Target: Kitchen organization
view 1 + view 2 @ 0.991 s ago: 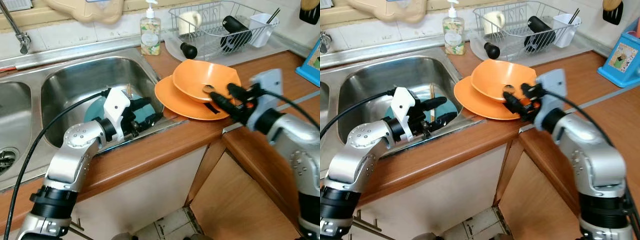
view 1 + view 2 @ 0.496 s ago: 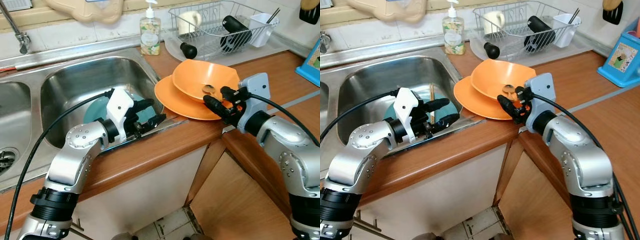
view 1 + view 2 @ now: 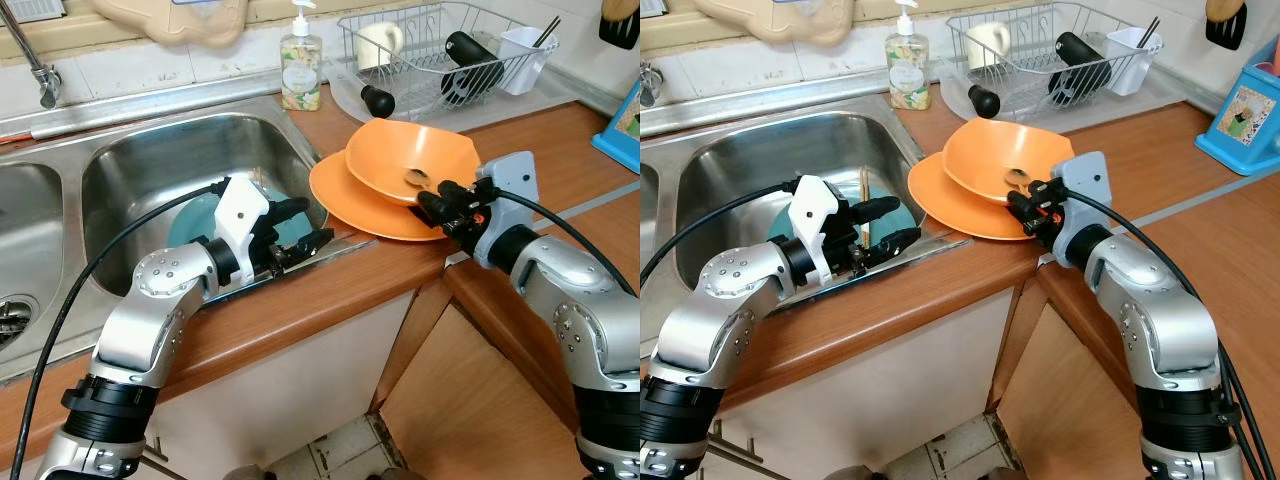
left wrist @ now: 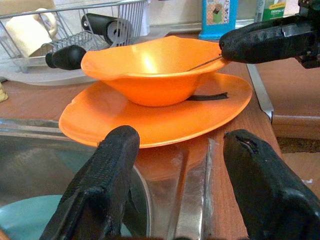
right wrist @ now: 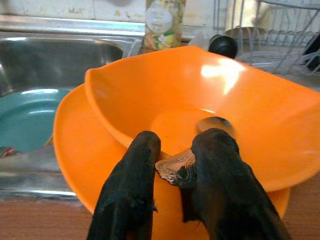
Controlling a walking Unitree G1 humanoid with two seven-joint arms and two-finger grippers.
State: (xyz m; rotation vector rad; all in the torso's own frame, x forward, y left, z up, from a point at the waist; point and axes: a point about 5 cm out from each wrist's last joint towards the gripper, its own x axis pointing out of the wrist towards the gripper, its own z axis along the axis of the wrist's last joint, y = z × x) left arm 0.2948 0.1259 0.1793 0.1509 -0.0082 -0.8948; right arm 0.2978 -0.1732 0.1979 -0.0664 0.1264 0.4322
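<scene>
Four cameras, one counter corner.

The two head eyes look forward and down from above the counter edge, taking in the sink [image 3: 190, 160] at 10 o'clock, the rack [image 3: 440, 50] at 1 o'clock and both arms. The left wrist camera sits low at the sink rim, facing the bowl [image 4: 150, 67] and plate [image 4: 155, 117] close up. The right wrist camera faces back from the opposite side, nearer still, into that same bowl, with the sink beyond.
</scene>
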